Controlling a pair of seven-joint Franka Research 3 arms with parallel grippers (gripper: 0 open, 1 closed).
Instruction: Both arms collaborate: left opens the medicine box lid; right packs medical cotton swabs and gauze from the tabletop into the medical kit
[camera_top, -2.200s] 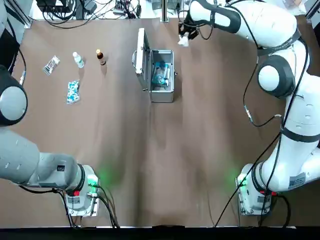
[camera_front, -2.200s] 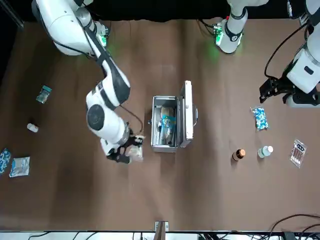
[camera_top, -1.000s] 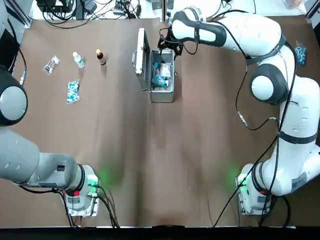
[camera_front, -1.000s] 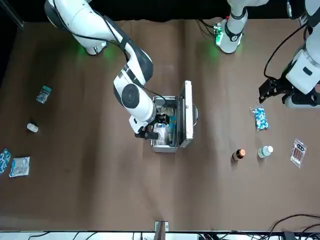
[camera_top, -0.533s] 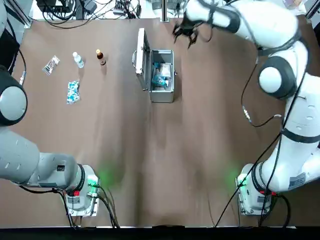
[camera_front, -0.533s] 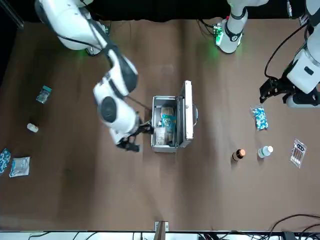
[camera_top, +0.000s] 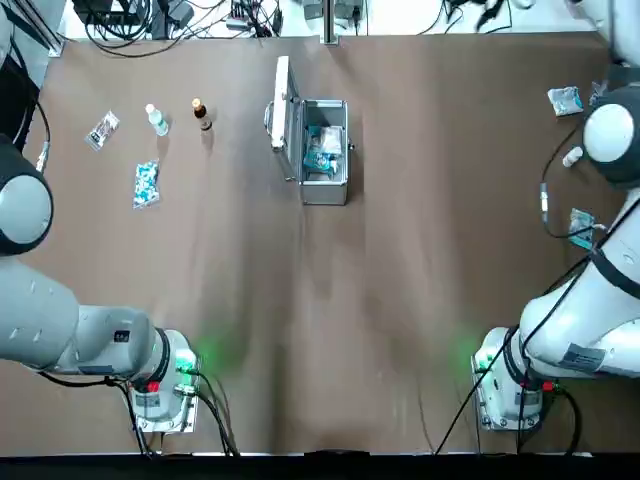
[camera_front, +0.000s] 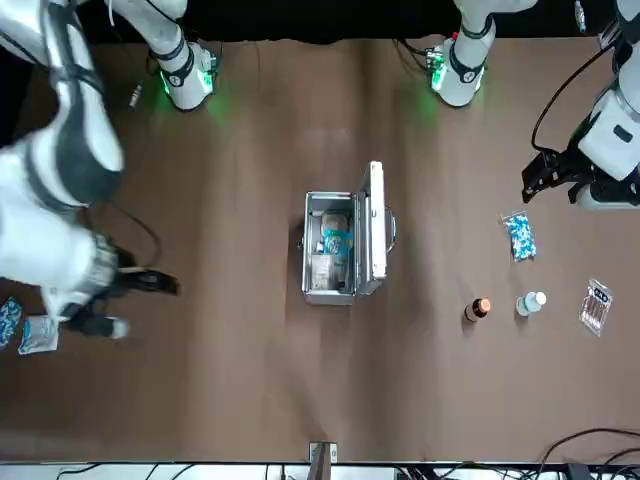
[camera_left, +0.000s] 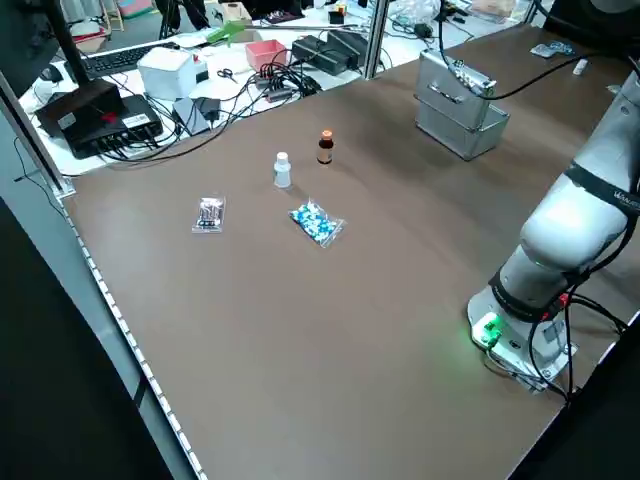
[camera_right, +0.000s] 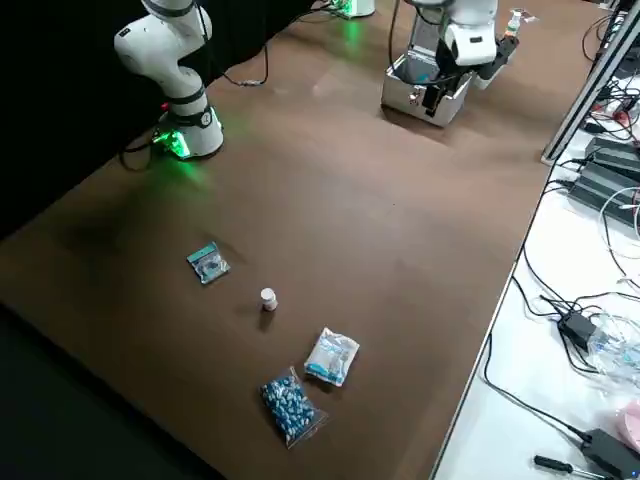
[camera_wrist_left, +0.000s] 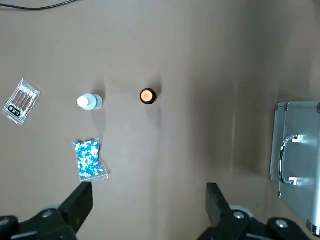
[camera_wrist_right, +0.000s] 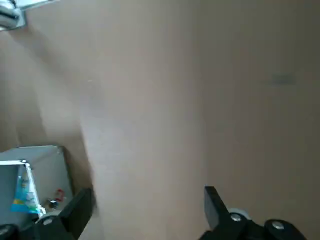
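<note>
Your right gripper (camera_wrist_right: 145, 210) hangs empty with fingers spread, well away from the medical kit (camera_top: 322, 150), whose lid stands open with teal swabs (camera_front: 334, 244) and a white packet inside. Packing looks unfinished; the left gripper (camera_wrist_left: 149, 207) hovers spread too.

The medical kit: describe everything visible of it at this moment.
The medical kit is a small silver aluminium case with metal corners, resting on the brown tabletop toward the far edge. Its lid stands upright on the robot's left side, carry handle outward. Inside lie a teal packet and a white one. Neither tool touches it.
</note>
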